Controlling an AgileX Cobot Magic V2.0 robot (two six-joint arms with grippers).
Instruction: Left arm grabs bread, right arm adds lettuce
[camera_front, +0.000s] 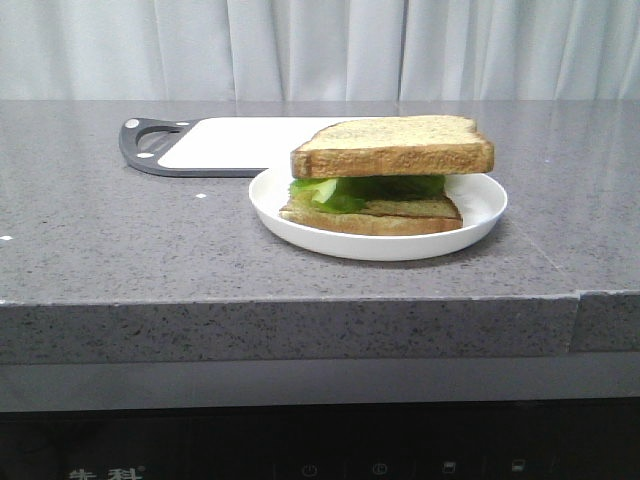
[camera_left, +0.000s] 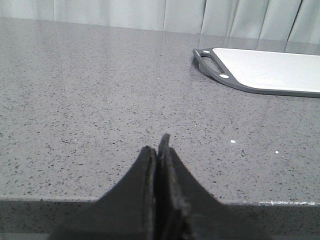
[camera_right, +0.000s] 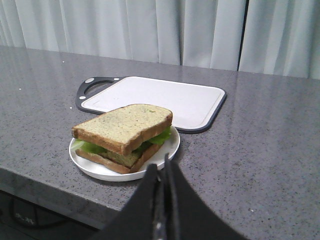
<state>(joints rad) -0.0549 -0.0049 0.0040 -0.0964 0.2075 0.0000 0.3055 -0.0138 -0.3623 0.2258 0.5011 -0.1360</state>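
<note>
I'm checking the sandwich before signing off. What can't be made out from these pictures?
- Lettuce: mostly hidden under the top bread in the front and right wrist views.
- Board: cut off by the frame edge in the left wrist view.
- Arms: absent from the front view; only shut fingertips show.

We see a kitchen-like setup: a speckled grey stone counter (camera_front: 120, 250), a white cutting board (camera_front: 240, 142) on it, pale curtains (camera_front: 300, 45) at the far side.
</note>
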